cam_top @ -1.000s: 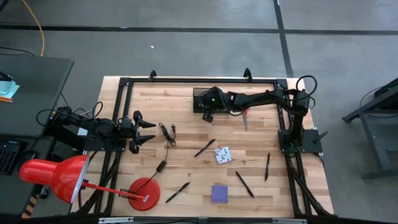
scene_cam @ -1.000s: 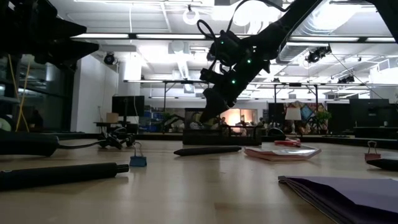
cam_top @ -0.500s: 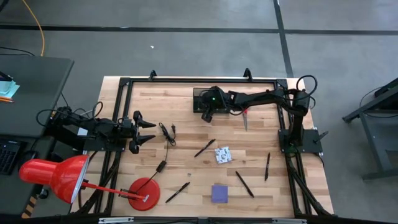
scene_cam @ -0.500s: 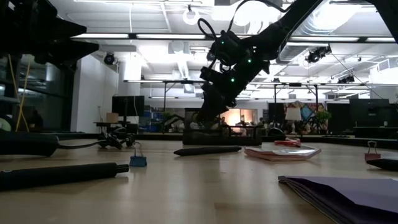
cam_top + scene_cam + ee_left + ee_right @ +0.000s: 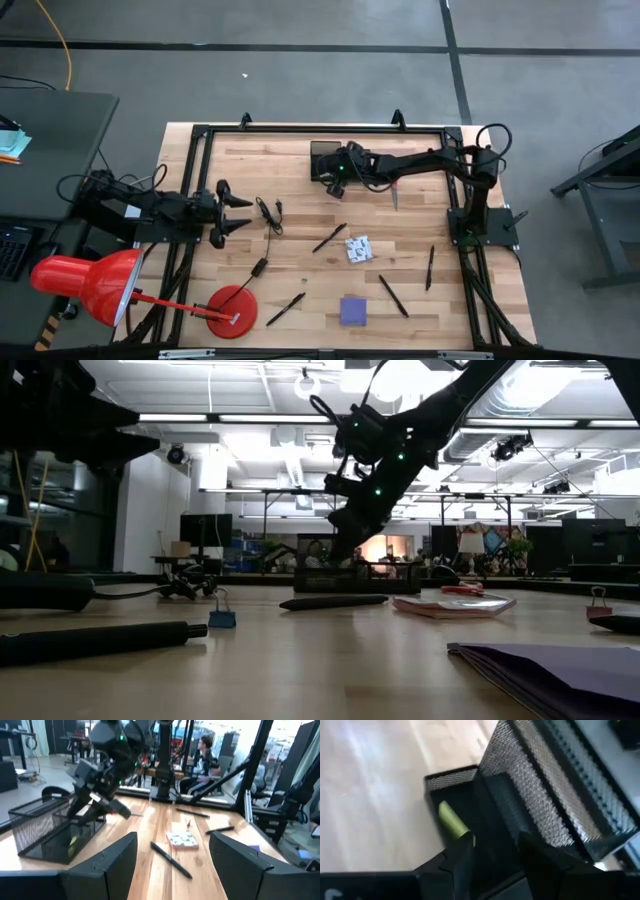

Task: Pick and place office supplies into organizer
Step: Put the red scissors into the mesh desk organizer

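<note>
Right gripper (image 5: 333,182) hangs over the black mesh organizer (image 5: 327,158) at the far side of the desk (image 5: 300,230), tilted down toward its low tray section. In the right wrist view the jaws stand a little apart with nothing visible between them; a yellow piece (image 5: 453,822) lies in the tray just ahead of them. The left gripper (image 5: 236,210) waits well away from the organizer, jaws spread and empty. Red-handled scissors (image 5: 394,189) lie just beside the organizer, long axis pointing away from it. The right arm is clearly nearer, so they look like the likely next pick. Pens, the patterned packet (image 5: 358,248) and the purple pad (image 5: 353,310) lie farther from the organizer.
</note>
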### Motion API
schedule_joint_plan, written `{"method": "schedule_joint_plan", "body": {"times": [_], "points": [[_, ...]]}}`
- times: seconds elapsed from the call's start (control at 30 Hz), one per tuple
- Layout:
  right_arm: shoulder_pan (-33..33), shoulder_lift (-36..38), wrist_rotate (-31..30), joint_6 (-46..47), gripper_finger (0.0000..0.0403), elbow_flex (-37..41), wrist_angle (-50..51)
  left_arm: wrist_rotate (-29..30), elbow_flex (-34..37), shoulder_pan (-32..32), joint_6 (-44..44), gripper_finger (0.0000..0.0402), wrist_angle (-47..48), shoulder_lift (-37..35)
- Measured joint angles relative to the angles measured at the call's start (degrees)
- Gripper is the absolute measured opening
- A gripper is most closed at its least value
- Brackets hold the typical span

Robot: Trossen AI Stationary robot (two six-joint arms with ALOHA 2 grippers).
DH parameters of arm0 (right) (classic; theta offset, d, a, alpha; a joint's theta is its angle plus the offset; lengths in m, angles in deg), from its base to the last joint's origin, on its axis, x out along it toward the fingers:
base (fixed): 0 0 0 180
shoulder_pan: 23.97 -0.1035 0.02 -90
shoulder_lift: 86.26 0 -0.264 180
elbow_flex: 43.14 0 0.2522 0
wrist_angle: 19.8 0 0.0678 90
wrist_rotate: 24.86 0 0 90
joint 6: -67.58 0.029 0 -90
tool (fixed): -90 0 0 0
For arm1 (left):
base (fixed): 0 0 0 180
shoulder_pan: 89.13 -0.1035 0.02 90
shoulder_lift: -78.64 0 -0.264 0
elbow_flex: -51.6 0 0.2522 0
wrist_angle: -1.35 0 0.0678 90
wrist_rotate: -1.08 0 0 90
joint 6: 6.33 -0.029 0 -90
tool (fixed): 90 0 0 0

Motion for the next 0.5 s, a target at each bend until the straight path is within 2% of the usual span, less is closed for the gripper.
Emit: {"method": "schedule_joint_plan", "body": {"times": [0.1,0.17,0.27,0.37,0.43,0.5], "points": [[0.01,0.43,2.36,2.85,0.0151,0.03,2.47,0.00,0.00,0.02,0.59,0.0232,0.03,1.69],[-0.05,1.19,0.28,3.96,0.0151,0.51,4.49,0.11,0.00,0.00,1.44,0.0232,-0.06,2.68],[-1.30,3.89,-6.58,4.60,0.0149,0.97,8.54,0.20,0.00,0.00,1.61,0.0232,-0.15,3.54],[-3.65,8.08,-16.64,8.40,0.0145,0.97,16.20,0.23,0.00,0.00,1.60,0.0232,-0.09,3.87],[-5.49,10.76,-23.21,13.17,0.0142,0.94,22.91,0.33,0.00,0.01,1.59,0.0232,-0.05,3.94],[-6.64,13.08,-25.13,19.74,0.0142,0.94,30.08,0.39,0.00,0.02,1.57,0.0232,-0.06,3.94]]}}
